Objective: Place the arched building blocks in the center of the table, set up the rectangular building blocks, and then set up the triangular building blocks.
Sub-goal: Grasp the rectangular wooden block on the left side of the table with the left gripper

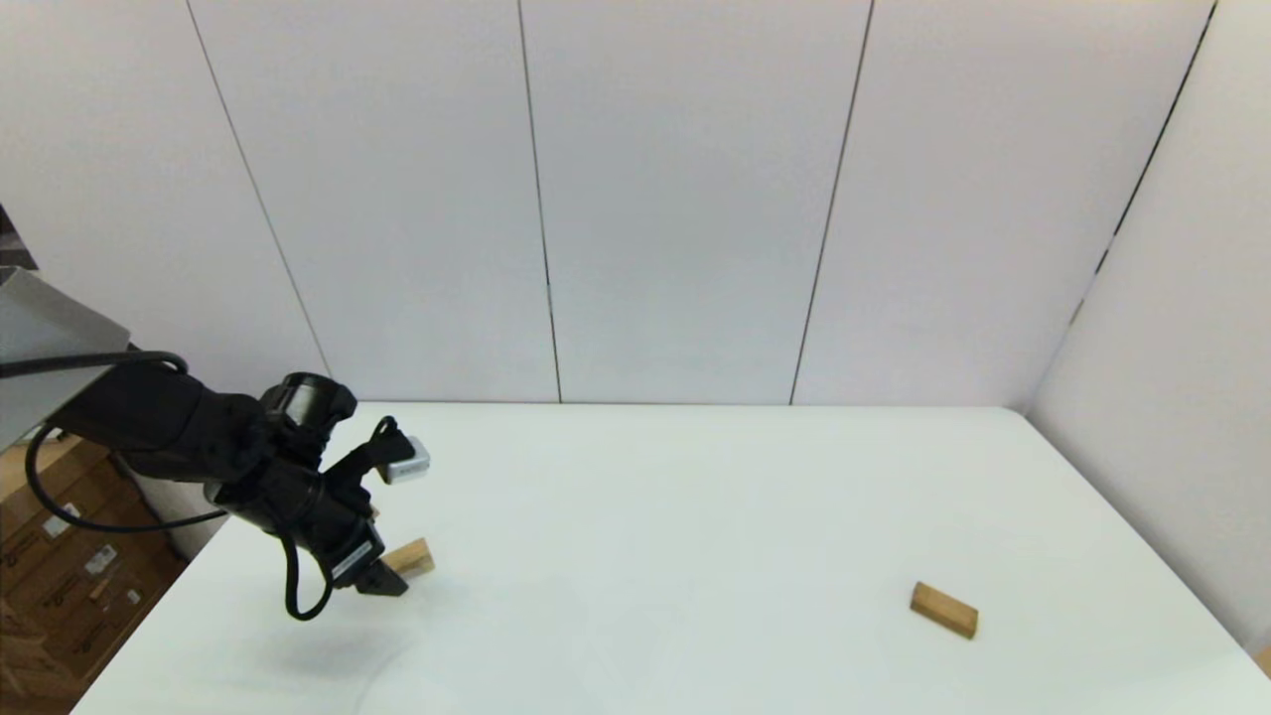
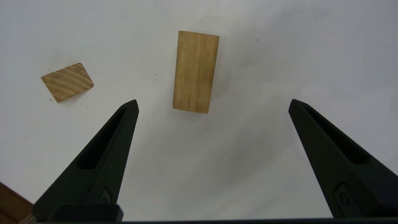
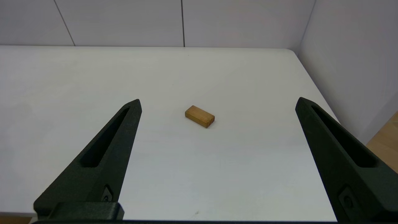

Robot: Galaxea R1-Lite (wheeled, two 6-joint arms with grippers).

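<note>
Head view: the left gripper (image 1: 385, 584) hangs low over the white table (image 1: 695, 516), reaching for the wood beneath it. A solid light-brown oblong bar (image 1: 944, 609) lies well away.

Left wrist: fingers spread wide. A light-wood block (image 2: 196, 72) sits ahead between them – likely the arch, notch hidden – with a small tan wedge (image 2: 67, 82) off beside one finger.

Right wrist: the right gripper (image 3: 217, 101) waits open, facing that bar.

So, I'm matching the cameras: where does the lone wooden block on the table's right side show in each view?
Head view: lone wooden block lies low right on the table.
Left wrist view: absent; the open left gripper hovers over two other blocks.
Right wrist view: centre, beyond the open right gripper.
Shared landmark: the table's far right corner, in head and right wrist views.
</note>
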